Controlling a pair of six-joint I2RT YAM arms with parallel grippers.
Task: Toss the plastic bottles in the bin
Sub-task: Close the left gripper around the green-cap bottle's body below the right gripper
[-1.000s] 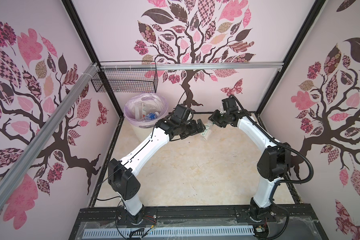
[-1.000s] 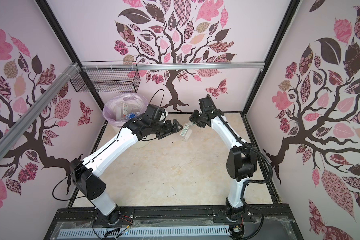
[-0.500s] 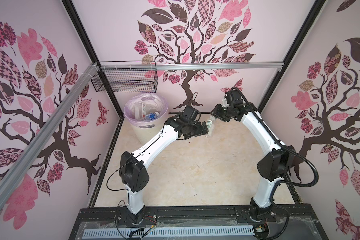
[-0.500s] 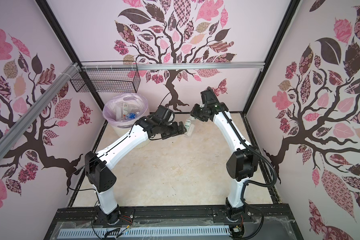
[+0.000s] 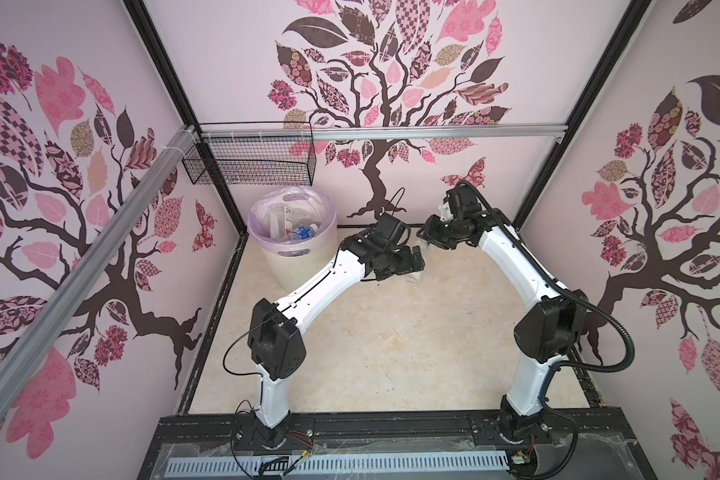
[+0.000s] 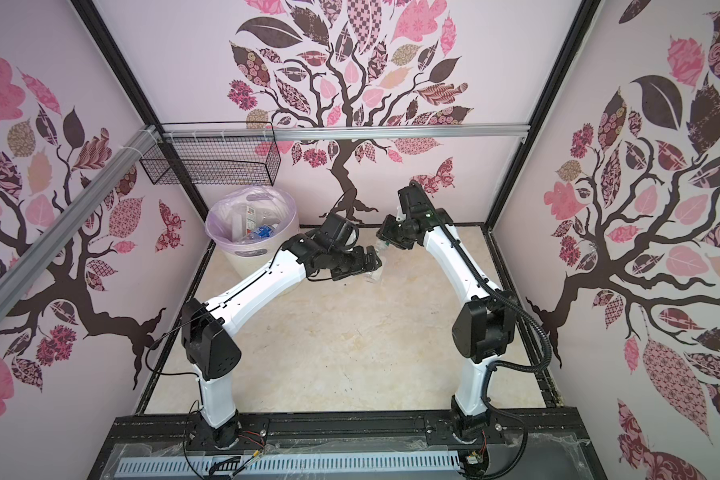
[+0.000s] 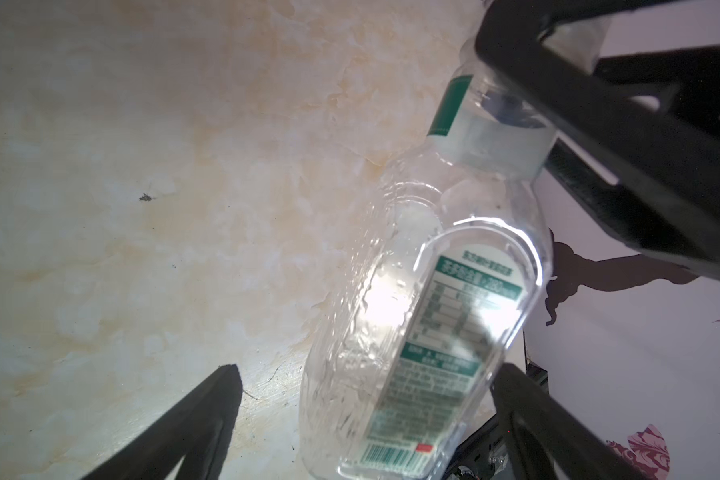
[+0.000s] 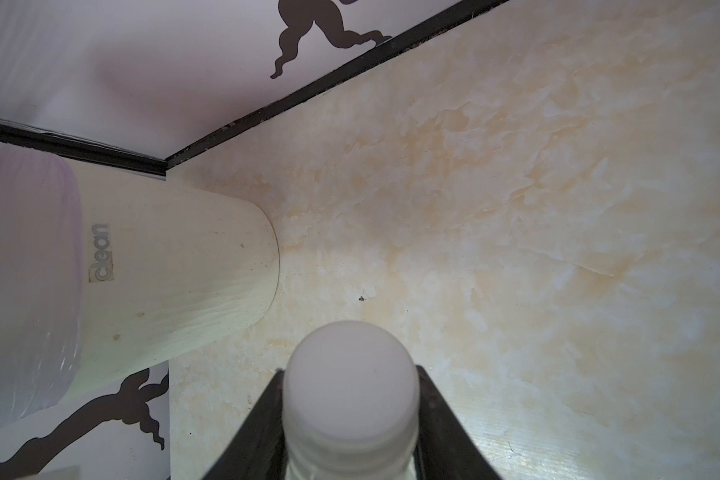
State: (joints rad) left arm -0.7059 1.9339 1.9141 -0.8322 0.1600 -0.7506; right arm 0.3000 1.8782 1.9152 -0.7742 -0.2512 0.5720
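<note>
Since a second ago the left gripper [image 5: 417, 265] is being carried further toward the middle, with the elbow drawn in, and is now being set around the clear bottle [image 7: 433, 324]. Its fingers [image 7: 200, 419] are being kept wide apart, one on each side of the bottle's body; contact is not being shown clearly. The bottle is being gripped at the cap end by the right gripper [image 5: 427, 238], with the jaws narrowed either side of the white cap [image 8: 350, 365]. It is being held tilted over the table [image 5: 391, 340], near the back wall, between both grippers. Other bottles [image 5: 302, 232] are being seen lying inside the bin [image 5: 292, 270], which is standing in the back left corner, well apart from the held one.
</note>
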